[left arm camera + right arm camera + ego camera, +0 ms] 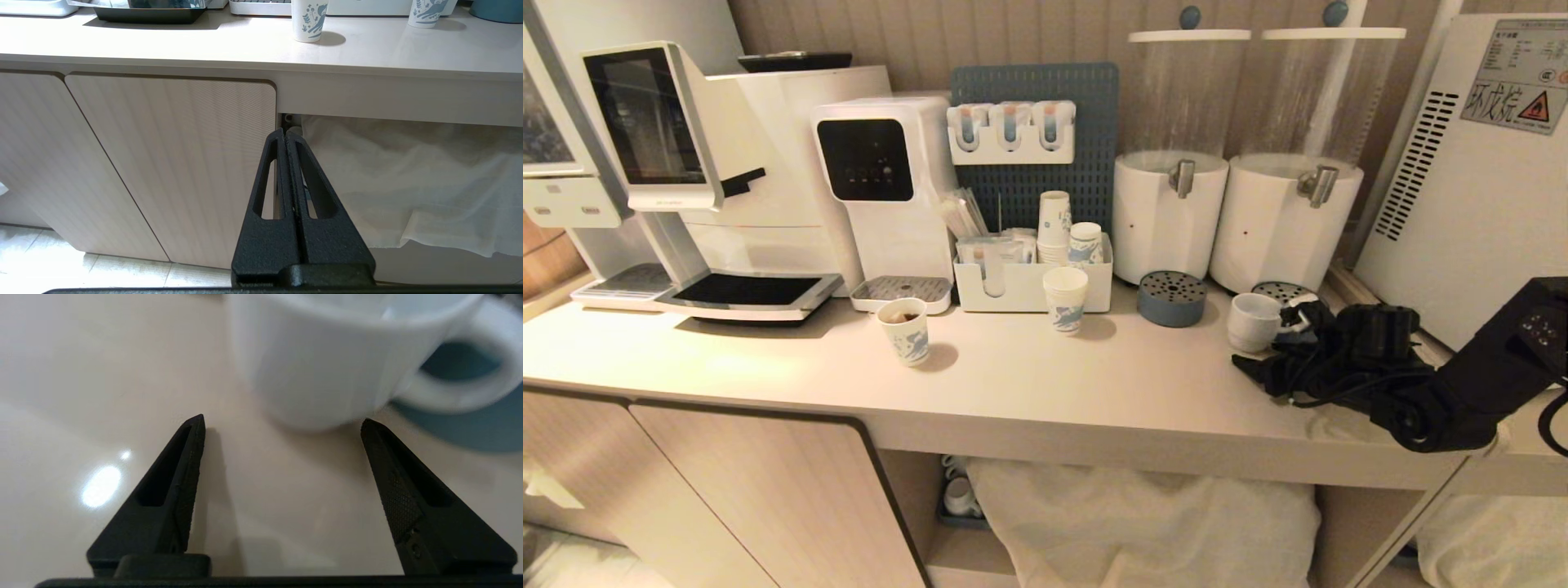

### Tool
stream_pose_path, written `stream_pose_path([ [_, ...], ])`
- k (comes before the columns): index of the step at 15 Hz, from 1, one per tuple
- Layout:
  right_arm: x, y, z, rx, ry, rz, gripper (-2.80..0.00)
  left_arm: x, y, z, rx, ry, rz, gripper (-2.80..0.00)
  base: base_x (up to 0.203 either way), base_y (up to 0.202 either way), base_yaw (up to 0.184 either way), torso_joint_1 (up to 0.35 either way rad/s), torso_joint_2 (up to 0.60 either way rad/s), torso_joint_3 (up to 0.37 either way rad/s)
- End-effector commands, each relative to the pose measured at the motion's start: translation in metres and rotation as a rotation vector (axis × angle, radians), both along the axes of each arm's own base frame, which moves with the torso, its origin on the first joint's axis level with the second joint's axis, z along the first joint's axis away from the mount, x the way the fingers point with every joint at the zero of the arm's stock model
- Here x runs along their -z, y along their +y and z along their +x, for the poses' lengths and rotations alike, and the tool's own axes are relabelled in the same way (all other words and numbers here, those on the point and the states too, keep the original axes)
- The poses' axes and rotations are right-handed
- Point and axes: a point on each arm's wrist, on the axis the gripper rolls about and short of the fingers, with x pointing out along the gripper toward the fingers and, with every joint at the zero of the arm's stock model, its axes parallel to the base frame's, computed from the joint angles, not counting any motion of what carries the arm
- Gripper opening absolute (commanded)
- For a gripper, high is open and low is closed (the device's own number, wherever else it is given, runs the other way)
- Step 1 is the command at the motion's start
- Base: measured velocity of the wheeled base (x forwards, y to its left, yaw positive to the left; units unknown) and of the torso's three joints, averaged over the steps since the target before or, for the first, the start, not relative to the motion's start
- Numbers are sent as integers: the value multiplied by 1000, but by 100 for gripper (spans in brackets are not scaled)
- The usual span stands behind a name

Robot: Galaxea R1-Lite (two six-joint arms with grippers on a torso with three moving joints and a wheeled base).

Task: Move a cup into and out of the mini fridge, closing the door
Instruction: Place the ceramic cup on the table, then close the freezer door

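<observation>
The cup, a squat white mug with a loop handle, stands on the counter in front of the right drink dispenser. In the right wrist view the cup sits just beyond the fingertips, untouched, its handle off to one side. My right gripper is open, low over the counter and empty. The mini fridge shows only its vented side with a warning sticker at the far right; its door is out of view. My left gripper hangs shut and empty below the counter, facing a cabinet door.
Two printed paper cups stand mid-counter. A blue round drip tray and two drink dispensers sit behind the cup. A coffee machine and a water dispenser stand at the left. White cloth hangs under the counter.
</observation>
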Motion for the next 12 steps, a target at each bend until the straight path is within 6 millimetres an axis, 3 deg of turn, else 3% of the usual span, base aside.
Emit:
stream_pose_path([
  [1, -17, -1, -9, -3, -37, 3, 0, 0, 0, 0, 0, 1, 0, -280, 0, 0, 0, 0, 0, 0],
  [4, -44, -4, -35, 2, -62, 18, 0, 0, 0, 0, 0, 1, 0, -280, 0, 0, 0, 0, 0, 0],
  [7, -77, -7, -74, -13, -109, 35, 0, 0, 0, 0, 0, 1, -1, -280, 0, 0, 0, 0, 0, 0],
  [12, -142, -11, -160, 2, -248, 34, 0, 0, 0, 0, 0, 1, -2, -280, 0, 0, 0, 0, 0, 0],
])
